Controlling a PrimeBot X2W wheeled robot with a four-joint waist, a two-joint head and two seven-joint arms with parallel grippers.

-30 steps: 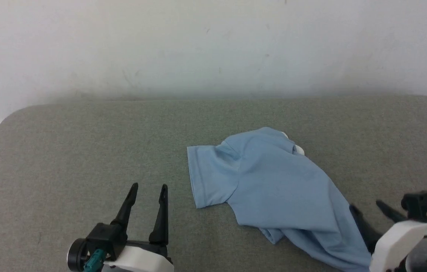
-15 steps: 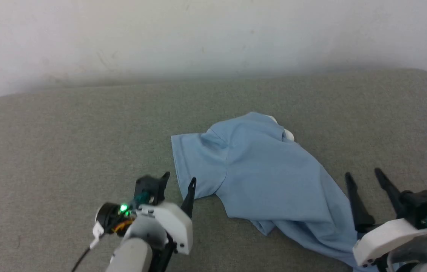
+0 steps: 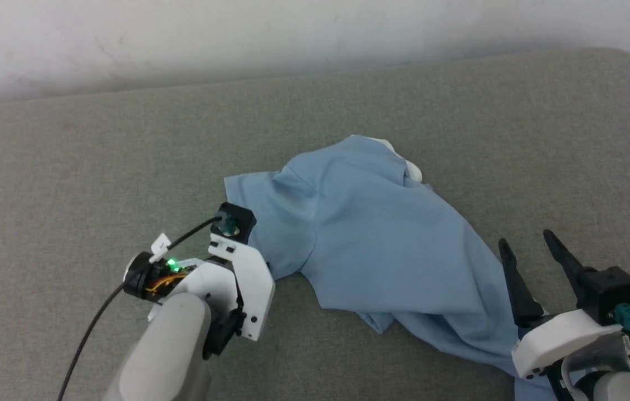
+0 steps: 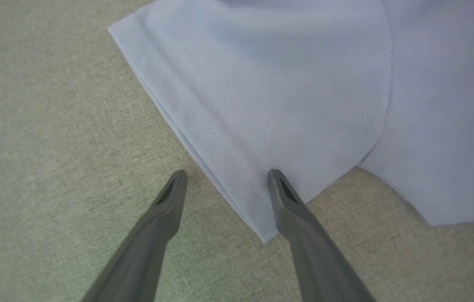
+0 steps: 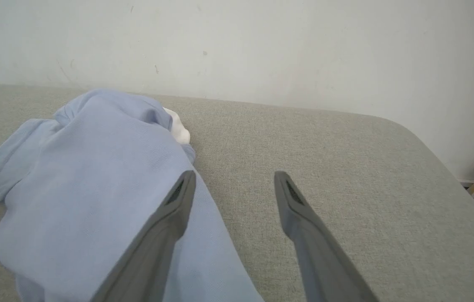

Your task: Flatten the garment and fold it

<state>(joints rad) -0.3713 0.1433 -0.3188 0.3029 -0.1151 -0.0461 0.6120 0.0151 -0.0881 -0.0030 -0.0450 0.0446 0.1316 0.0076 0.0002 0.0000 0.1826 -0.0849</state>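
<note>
Left wrist view: my left gripper is spread apart and straddles the sleeve hem of the garment, with one finger over blue knit and the other over bare grey cushion. My right gripper, also spread and empty, sits at the shirt's opposite edge, toward the cushion's right edge. The garment lies crumpled right of the cushion's middle. Its white collar points to the far edge, below a pale wall.

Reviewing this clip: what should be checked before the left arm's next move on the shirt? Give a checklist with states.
1. Jaws of left gripper open: ok.
2. The sleeve hem lies between them: ok.
3. Left jaws touching cloth: cannot tell.
4. Jaws of right gripper open: ok.
5. Right jaws astride the garment: not ok, beside its edge.
6. It lies flat on the cushion: not ok, bunched.
</note>
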